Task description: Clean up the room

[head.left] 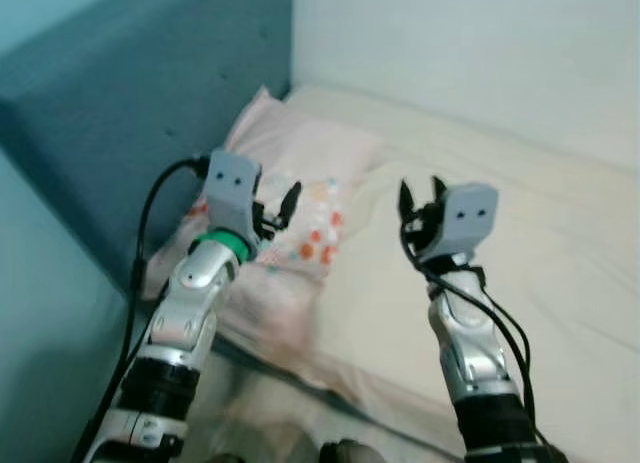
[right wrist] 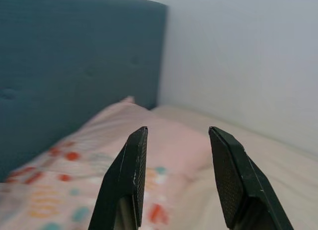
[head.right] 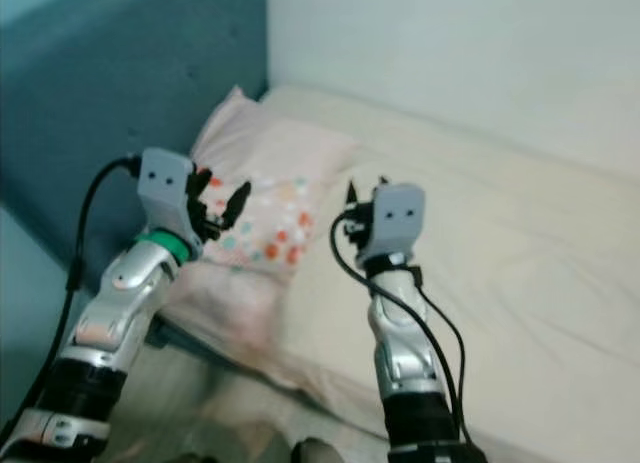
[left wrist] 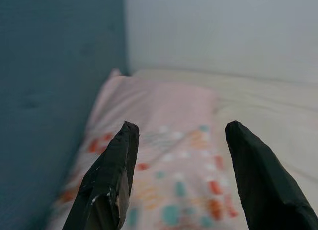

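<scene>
A pale pink pillow (head.left: 300, 173) with coloured dots lies at the head of the bed, against the teal headboard (head.left: 130, 103). My left gripper (head.left: 278, 207) hovers open above the pillow's dotted near part. My right gripper (head.left: 420, 197) is raised open over the cream sheet (head.left: 500, 243), just to the right of the pillow. In the left wrist view the two black fingers (left wrist: 112, 180) frame the pillow (left wrist: 169, 120). The right wrist view looks between its fingers (right wrist: 129, 175) toward the pillow (right wrist: 99, 145) and the headboard corner. Nothing is held.
A white wall (head.left: 480, 43) runs behind the bed and meets the headboard in the corner. The mattress edge (head.left: 330, 383) passes below my arms, with shadowed floor beneath. Open sheet stretches away to the right.
</scene>
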`<state>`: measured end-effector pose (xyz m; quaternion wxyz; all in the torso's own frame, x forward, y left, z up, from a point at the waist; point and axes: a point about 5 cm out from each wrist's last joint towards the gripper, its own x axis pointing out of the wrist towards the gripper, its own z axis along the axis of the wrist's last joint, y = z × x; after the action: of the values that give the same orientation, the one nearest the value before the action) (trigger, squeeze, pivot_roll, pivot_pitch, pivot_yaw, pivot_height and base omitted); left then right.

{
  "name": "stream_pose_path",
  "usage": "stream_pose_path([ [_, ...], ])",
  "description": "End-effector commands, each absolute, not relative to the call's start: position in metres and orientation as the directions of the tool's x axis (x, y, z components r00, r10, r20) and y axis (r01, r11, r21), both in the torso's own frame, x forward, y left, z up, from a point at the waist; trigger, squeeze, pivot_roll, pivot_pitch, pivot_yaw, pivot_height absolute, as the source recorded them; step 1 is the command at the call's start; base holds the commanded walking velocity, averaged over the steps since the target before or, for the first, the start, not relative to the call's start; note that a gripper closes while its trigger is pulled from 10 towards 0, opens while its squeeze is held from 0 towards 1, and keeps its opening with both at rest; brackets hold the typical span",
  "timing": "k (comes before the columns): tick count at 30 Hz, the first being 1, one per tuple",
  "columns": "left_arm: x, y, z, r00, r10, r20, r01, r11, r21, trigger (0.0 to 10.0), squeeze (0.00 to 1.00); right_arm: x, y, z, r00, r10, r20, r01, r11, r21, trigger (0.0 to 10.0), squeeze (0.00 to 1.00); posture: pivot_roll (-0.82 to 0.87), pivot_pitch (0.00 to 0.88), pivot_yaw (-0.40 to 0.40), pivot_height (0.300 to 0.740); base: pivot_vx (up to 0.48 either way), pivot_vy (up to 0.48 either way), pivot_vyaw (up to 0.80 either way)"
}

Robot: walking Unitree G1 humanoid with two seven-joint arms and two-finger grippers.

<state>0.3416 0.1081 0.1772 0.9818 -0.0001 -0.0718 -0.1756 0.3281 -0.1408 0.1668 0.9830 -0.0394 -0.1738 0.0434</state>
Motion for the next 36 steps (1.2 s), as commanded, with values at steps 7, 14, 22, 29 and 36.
stream_pose_path([
  [7,0.3393,0.1032,0.173,0.923,-0.363,0.13,0.362,0.932,0.032,10.0,0.0,0.3271,-0.1437,0.1624,0.941,0.087,0.326,-0.061,0.994,-0.089,10.0,0.0,-0.05,0.05,0.028,0.709,0.0,0.0,0.0],
  [14,0.3392,0.1024,0.1729,0.921,-0.368,0.128,0.366,0.93,0.035,10.0,0.0,0.327,-0.1432,0.1615,0.943,0.088,0.321,-0.065,0.995,-0.081,10.0,0.0,-0.05,0.05,0.029,0.709,0.0,0.0,0.0],
  [22,0.3392,0.1012,0.1723,0.921,-0.371,0.124,0.37,0.929,0.03,10.0,0.0,0.3273,-0.1438,0.1602,0.948,0.083,0.307,-0.065,0.996,-0.066,10.0,0.0,-0.05,0.052,0.028,0.709,0.0,0.0,-0.8],
  [29,0.3391,0.1006,0.1717,0.92,-0.372,0.12,0.372,0.928,0.027,10.0,0.0,0.3275,-0.1449,0.1597,0.95,0.079,0.302,-0.063,0.996,-0.063,10.0,0.0,-0.05,0.053,0.028,0.709,0.0,0.0,-0.8],
  [36,0.3392,0.1008,0.1712,0.921,-0.372,0.118,0.372,0.928,0.028,10.0,0.0,0.3277,-0.1445,0.1591,0.952,0.078,0.297,-0.064,0.996,-0.057,10.0,0.0,-0.05,0.053,0.03,0.709,0.0,0.0,-0.8],
])
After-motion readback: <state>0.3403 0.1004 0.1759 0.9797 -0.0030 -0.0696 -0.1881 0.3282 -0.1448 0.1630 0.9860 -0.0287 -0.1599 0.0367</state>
